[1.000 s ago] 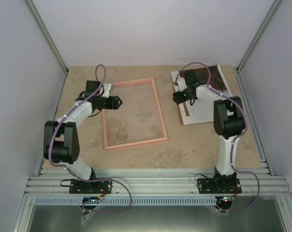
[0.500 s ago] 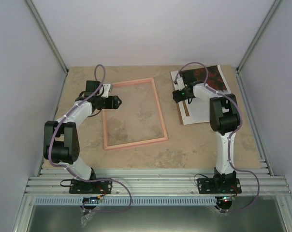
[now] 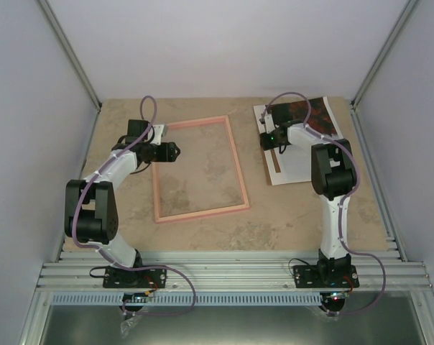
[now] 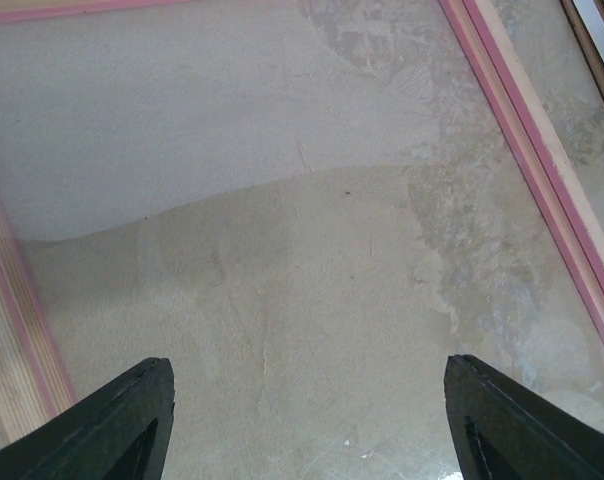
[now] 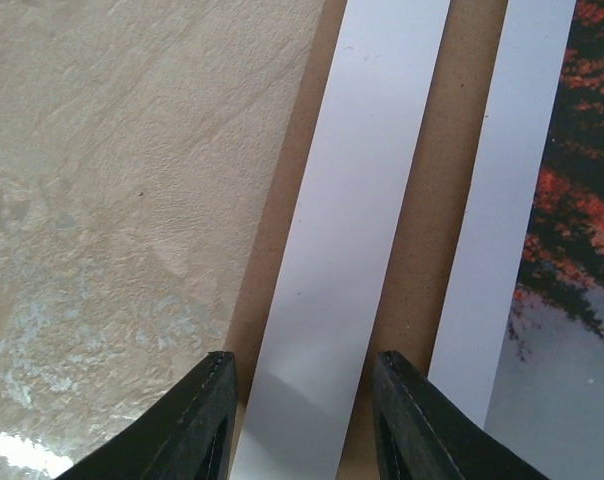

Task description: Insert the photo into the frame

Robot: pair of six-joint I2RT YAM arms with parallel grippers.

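Lately narrowed: right jaws, from wide apart a second ago to roughly half that gap, poised over the stack of sheets at the far right corner of the surface (image 3: 202, 230). Also eased a touch toward the far edge in the top view. Now straddling a white strip (image 5: 357, 200) in the right wrist view, with brown backing board (image 5: 442, 200) on either side of it and the photo (image 5: 562, 200) just beside, white border lying just beyond one finger. Parted yet, not clamped on anything visible. Contact with the paper: impossible to tell, though tips in plain sight in that view. Reads as the start of a pinch, though centred on the strip rather than on the printed sheet; worth checking the layer caught.

Unmoved meanwhile: left jaws, spread wide and empty, hovering over bare surface inside the frame (image 4: 537, 170), close to its left rail. Likewise unmoved: the frame itself, flat on the surface left of centre, well apart from the photo.

So no transfer yet: photo print-up on the stack at the far right corner, frame vacant. Next, by this reckoning, calls for a clean lift of the top sheet alone, then a carry leftward to the frame. Risks: dragging the board along, or creasing the thin paper under closing jaws.
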